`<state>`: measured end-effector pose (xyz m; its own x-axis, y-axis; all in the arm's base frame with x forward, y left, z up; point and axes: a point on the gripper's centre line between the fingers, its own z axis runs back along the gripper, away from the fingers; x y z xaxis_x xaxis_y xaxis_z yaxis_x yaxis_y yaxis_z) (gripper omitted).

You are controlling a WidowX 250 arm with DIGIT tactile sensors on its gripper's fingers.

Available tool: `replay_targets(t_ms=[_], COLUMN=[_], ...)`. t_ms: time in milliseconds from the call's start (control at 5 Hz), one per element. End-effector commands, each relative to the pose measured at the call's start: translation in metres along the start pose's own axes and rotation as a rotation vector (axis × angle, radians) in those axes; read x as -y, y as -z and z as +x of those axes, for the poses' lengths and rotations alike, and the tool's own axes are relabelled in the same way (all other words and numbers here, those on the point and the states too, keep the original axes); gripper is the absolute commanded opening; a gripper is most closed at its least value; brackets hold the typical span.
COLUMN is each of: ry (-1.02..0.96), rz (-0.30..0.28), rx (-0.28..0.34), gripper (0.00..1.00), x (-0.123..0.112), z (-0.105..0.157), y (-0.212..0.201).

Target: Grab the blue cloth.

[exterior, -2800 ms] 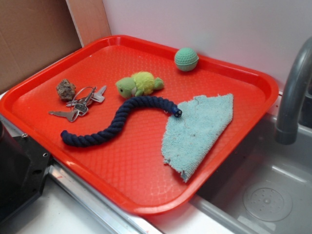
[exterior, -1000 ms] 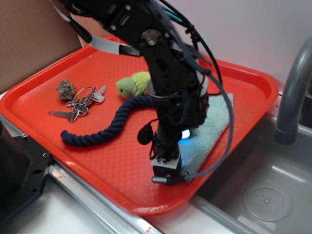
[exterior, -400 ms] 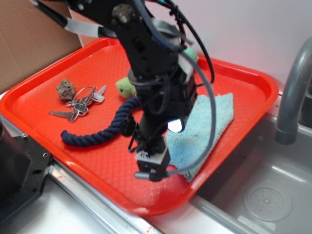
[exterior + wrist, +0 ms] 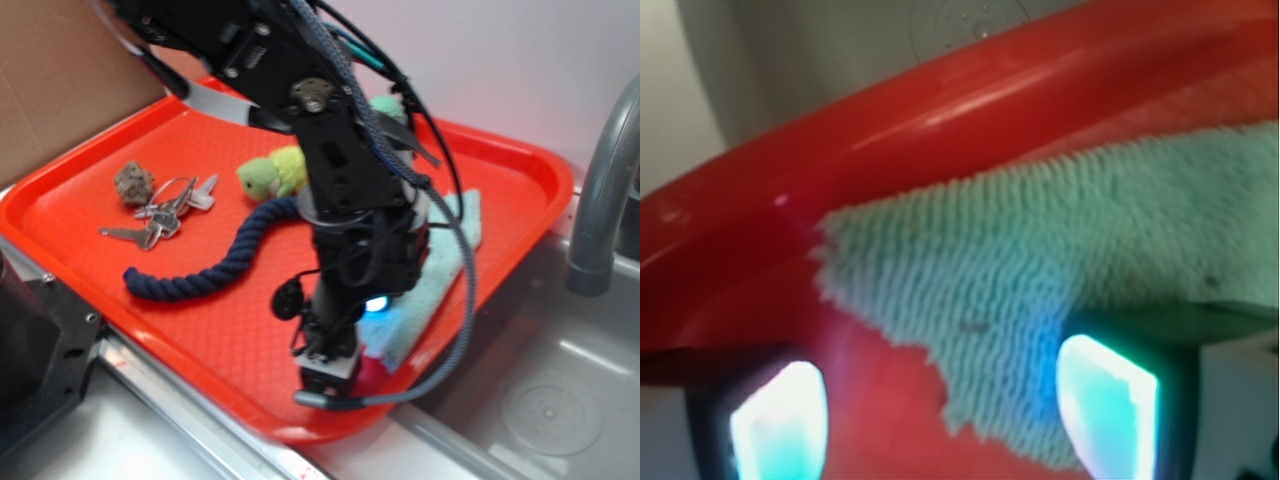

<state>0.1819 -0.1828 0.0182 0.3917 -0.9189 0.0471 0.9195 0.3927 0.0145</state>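
Observation:
The blue cloth (image 4: 445, 255) lies flat on the right side of the red tray (image 4: 90, 190), partly hidden by my arm. In the wrist view its fuzzy aqua surface (image 4: 1040, 250) fills the middle, with a frayed corner pointing down between my fingers. My gripper (image 4: 372, 340) (image 4: 945, 415) is open and low over the cloth's near corner. The right finger (image 4: 1108, 400) is over the cloth. The left finger (image 4: 780, 420) is over bare tray. Nothing is held.
A navy rope (image 4: 200, 268), keys (image 4: 165, 215), a rock (image 4: 134, 183) and a green plush toy (image 4: 275, 170) lie on the tray to the left. The tray rim (image 4: 940, 110) runs just beyond the cloth. A sink (image 4: 545, 400) and faucet (image 4: 600, 200) are on the right.
My arm came over the tray and down onto the cloth area. In the last half second the gripper shifted right and nearer the tray's front edge. The cloth lies as before.

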Motion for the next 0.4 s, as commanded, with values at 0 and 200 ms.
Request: replay_targets(t_ms=[0, 200], ry=[-0.069, -0.123], rz=[0.031, 0.071], rx=[-0.01, 0.015], gripper=[1.0, 0.0], x=[-0.028, -0.042], z=[-0.009, -0.015], y=[0.008, 0.005])
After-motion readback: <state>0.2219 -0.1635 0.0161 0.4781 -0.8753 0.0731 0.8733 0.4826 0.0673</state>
